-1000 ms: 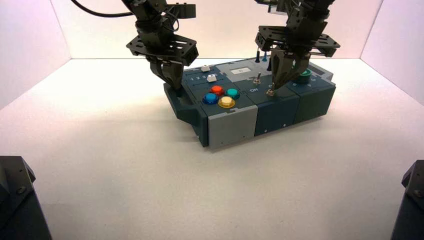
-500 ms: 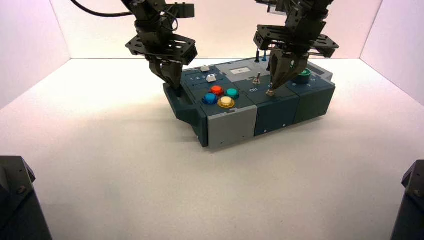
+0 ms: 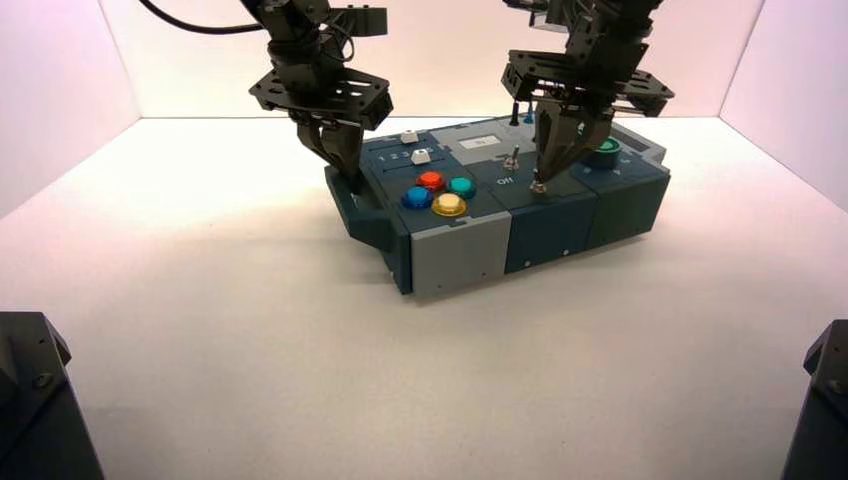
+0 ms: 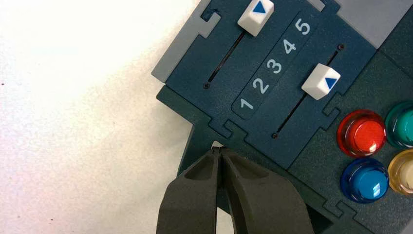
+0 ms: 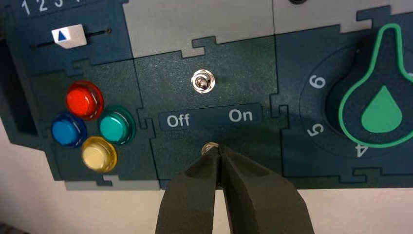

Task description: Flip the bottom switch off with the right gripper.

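Observation:
The bottom switch is a small metal toggle below the "Off / On" label on the dark box. My right gripper is shut, its fingertips touching the toggle from the On side and covering most of it. I cannot tell the toggle's position. From above, the right gripper points down at that switch. A second toggle stands above the label. My left gripper is shut with nothing in it, at the box's left edge by the handle.
Red, blue, green and yellow buttons sit on the Off side of the switches. A green-rimmed knob sits on the On side. Two white sliders flank numbers 1 to 5. White walls ring the table.
My right gripper has moved slightly left at the bottom switch, and the box has slid a little to the left with it. The left gripper stays at the box's left edge.

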Tool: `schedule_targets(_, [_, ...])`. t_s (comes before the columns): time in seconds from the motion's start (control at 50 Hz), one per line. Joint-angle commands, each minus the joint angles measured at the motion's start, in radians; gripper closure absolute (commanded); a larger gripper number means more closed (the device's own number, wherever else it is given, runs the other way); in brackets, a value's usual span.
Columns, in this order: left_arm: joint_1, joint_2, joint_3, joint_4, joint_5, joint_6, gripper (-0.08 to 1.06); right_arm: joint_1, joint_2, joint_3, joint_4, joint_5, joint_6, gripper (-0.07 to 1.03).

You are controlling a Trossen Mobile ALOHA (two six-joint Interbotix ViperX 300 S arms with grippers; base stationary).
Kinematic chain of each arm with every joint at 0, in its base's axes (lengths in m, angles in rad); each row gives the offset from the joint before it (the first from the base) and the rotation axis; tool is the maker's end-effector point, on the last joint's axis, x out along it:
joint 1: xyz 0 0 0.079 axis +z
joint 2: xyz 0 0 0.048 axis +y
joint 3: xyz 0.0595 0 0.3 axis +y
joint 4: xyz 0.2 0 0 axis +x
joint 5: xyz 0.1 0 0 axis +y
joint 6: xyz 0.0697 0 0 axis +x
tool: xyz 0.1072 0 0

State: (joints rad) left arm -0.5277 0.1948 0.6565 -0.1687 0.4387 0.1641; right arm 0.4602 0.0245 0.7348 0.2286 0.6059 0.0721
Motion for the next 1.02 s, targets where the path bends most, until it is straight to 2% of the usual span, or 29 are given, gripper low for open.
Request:
schedule_targets(0.02, [-0.006, 0.011, -0.009, -0.003, -0.005, 0.005, 1.01, 0.06, -0.012, -0.023, 0.029, -0.005, 0.006, 0.99])
schedule_targets(0.18, [-0.003, 0.011, -0.009, -0.003, -0.006, 0.003, 1.01, 0.043, -0.018, -0.014, -0.003, -0.009, 0.005, 0.98])
schedule_targets(0.36, [0.0, 0.005, -0.006, -0.002, -0.017, 0.006, 1.01, -0.026, -0.069, 0.029, -0.086, -0.012, 0.005, 0.99])
schedule_targets(0.48, [0.003, -0.02, 0.006, 0.0, -0.043, 0.006, 1.01, -0.035, -0.126, 0.046, -0.124, -0.014, 0.0, 0.99])
schedule_targets(0.68, [0.003, -0.075, 0.028, -0.009, -0.106, -0.009, 1.01, -0.028, -0.216, 0.067, -0.129, -0.014, -0.02, 0.99])
schedule_targets(0.78, [0.003, -0.092, 0.025, -0.011, -0.107, -0.018, 1.01, -0.018, -0.265, 0.075, -0.127, -0.014, -0.021, 0.99])
schedule_targets(1.02, [0.003, -0.097, 0.006, -0.012, -0.107, -0.017, 1.01, -0.018, -0.333, 0.058, -0.14, -0.011, -0.028, 0.99])
